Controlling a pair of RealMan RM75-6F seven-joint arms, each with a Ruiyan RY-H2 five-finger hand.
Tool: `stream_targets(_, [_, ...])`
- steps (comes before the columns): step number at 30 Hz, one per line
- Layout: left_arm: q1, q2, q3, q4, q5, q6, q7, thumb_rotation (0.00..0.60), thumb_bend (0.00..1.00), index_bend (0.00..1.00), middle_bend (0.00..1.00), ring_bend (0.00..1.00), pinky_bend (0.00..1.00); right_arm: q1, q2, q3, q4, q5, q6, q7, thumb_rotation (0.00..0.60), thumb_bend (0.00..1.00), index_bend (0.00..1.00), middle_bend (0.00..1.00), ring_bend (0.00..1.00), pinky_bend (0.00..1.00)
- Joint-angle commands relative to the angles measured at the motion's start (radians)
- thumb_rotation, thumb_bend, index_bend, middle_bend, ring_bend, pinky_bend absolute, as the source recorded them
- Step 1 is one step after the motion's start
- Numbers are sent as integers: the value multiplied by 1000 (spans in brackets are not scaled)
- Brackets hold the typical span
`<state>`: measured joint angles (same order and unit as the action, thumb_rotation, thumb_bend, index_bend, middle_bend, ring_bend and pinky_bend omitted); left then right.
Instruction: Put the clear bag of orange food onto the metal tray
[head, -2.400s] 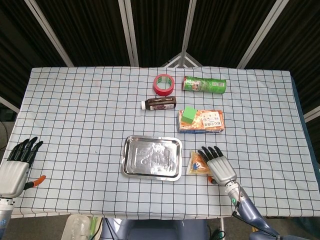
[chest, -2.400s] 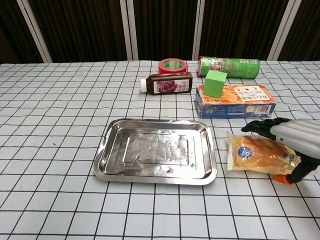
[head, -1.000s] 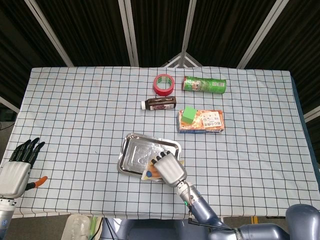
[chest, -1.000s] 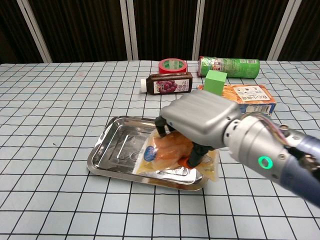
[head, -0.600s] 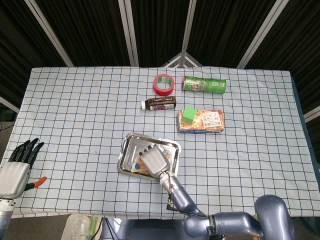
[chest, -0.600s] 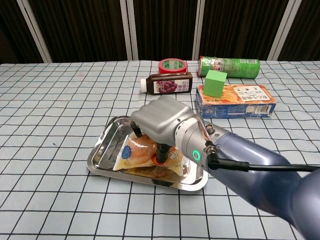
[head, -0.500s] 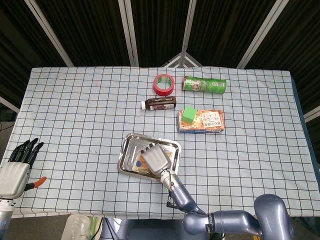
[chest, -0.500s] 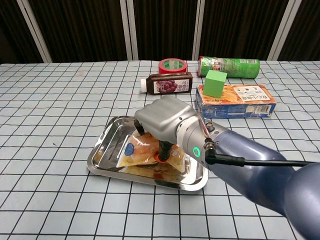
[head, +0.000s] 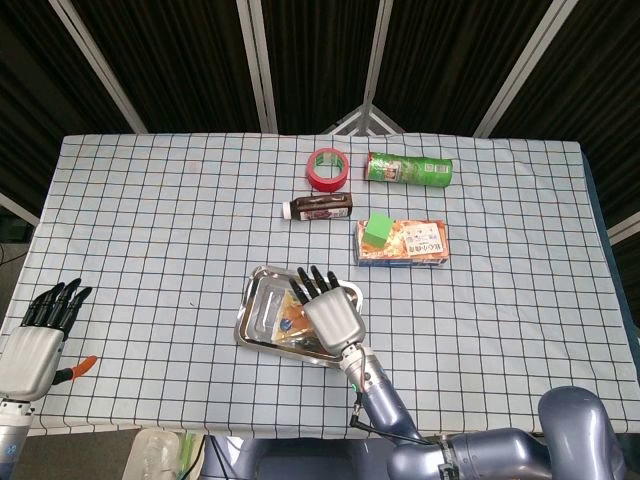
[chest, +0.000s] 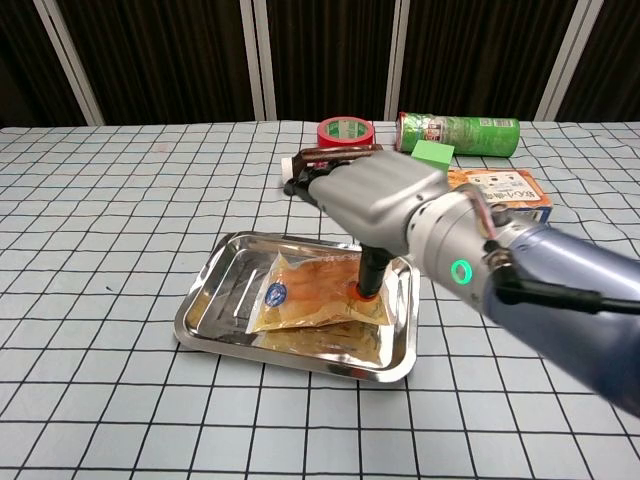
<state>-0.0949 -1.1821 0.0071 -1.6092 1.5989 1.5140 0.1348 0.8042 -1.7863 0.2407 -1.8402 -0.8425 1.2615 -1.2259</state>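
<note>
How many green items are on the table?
2: a green can lying on its side at the far edge, and a green cube on top of the snack box. None seems hidden.

Orange bag (chest: 318, 292), seemingly silver tray (chest: 226, 261).

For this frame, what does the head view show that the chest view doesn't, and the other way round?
Only the head view shows the left hand, open at the table's near left corner, and the whole tablecloth out to its edges.

Only the chest view shows the bag nearly whole, lying flat in the tray, and the right hand's thumb tip touching it; from above the hand hides most of the bag.

Both show the right hand spread above the tray, plus the tape, can, bottle, green block and box.
</note>
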Motion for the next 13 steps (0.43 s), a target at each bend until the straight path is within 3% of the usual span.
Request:
stream_targets(1, [1,0,1,-2,-1,-1,2,600,65,0,0,0,91,-87,159,-70,-190,-45,137,-10,600,258,0,0,0,160])
stream_targets(4, [2,-1,3,-7,1,-1,12,600,64,0,0,0,91,-181,296,-158,-262,-166,203,97,600,256,0,0,0,72])
stream_targets(6, [4,-2,4,-9,6,3,21,600,64,0,0,0,91,-273,399,-256,-240,-331,261,248,600,256,0,0,0,11])
stream_targets(9, [9,-13,6,-21,16,16,41,600,65,0,0,0,91,-484,536,-444,-2,-573,422,681,600,257,0,0,0,0])
stream_targets(11, [13,-18,8,-30,20,21,55,600,65,0,0,0,91,-541,554,-485,143,-648,452,937,600,257,0,0,0,0])
stream_targets(13, [15,-21,11,-35,22,22,66,600,65,0,0,0,91,-561,554,-481,205,-662,458,1022,600,257,0,0,0,0])
